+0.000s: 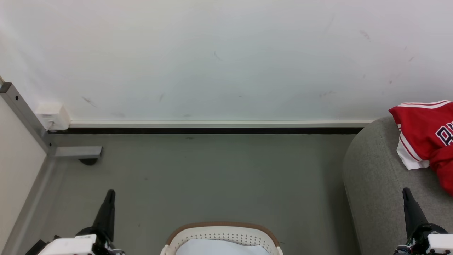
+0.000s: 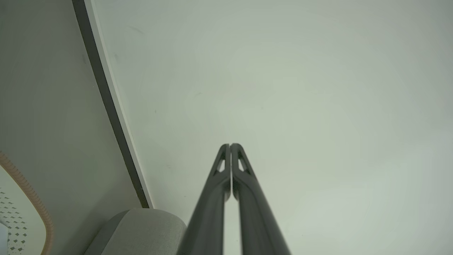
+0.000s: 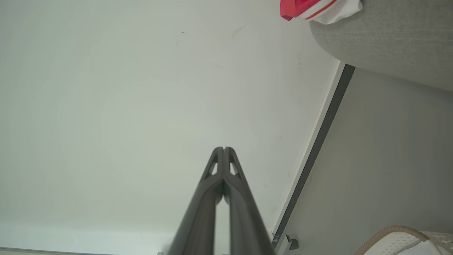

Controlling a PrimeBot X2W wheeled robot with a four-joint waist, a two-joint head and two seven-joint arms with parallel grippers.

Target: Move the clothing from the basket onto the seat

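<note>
We see the bright red, stripe-trimmed jersey clothing [image 1: 424, 127] crumpled on the large light-grey fabric seat [image 1: 371, 184], near its rounded corner; the oval cream perforated basket [image 1: 219, 226] stands apart on open grey floor [image 1: 212, 173]; our left gripper [image 1: 110, 194] and right gripper [image 1: 406, 192] hold jaws pressed together.

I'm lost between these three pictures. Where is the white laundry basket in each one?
Head view: the basket is at the bottom edge, in the middle, cut off by the frame.
Left wrist view: the basket is in the lower left corner.
Right wrist view: the basket is in the lower right corner.
Shared landmark: the dark skirting strip crosses all three.
</note>
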